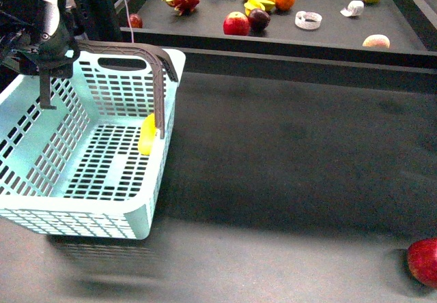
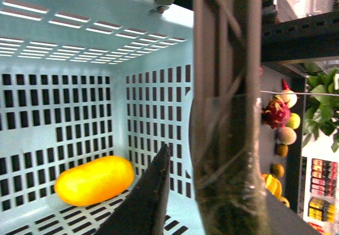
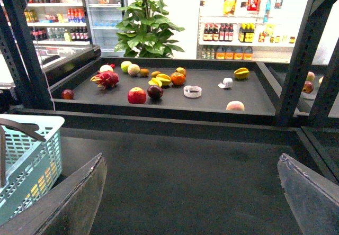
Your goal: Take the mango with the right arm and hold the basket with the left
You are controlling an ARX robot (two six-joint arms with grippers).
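Left arm blk w/ silver screw; dark grey fingers.

Shop, stocked bottle shelves, drinks fridge, fruit display tray

The dark table lies open across its middle and right, blocked only by the light blue basket with its grey handle on the left, a red apple at the near right, and the raised fruit tray along the far edge.
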